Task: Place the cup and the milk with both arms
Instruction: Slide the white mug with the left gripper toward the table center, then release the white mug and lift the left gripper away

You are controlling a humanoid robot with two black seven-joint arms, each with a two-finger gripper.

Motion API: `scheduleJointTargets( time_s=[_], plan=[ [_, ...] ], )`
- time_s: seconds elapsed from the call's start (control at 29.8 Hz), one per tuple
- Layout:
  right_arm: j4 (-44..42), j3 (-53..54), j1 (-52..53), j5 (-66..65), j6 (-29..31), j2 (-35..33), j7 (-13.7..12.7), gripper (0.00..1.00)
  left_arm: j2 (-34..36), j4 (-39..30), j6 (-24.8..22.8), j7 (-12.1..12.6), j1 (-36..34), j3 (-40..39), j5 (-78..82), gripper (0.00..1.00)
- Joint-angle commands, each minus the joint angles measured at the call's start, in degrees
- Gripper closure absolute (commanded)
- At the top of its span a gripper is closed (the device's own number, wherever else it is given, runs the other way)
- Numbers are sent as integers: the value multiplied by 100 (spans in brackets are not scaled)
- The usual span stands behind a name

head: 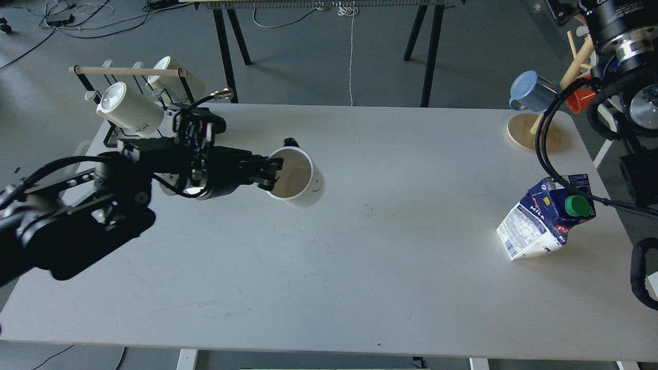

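Note:
The cup (300, 180) is a wide white mug with a small smiley face on its right side. My left gripper (272, 174) is shut on its near rim and holds it tilted above the table, left of the middle. The milk (545, 218) is a gable-top carton with a dark blue top and a green cap. It stands on the table (360, 267) near the right edge. My right arm (622, 46) rises at the top right. Its gripper is out of view past the top edge.
A black wire rack (154, 118) with two ribbed white mugs stands at the back left. A wooden mug tree (534, 128) with a blue mug (532, 92) and an orange mug (578, 100) stands at the back right. Black cables hang by the carton.

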Motion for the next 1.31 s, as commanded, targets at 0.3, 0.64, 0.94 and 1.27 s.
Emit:
scheduleJointTargets(
  time_s=[0.3,0.64,0.94,1.27],
  plan=[
    [25,-35,61,0,1,13,0,1,-1307,145,0,394,89,948,1008,94],
    [78,-35,44,9,1,-4,0,1,-1369,137,0,421,71,1027,1097,78],
    [192,0,-9,9,1,-75,-9,1,-1360,5,0,315,36,659,992,20],
    [236,44,-53,35,1,-487,0,1,-1219,180,0,-729,63,-2346,-1836,15]
  ],
)
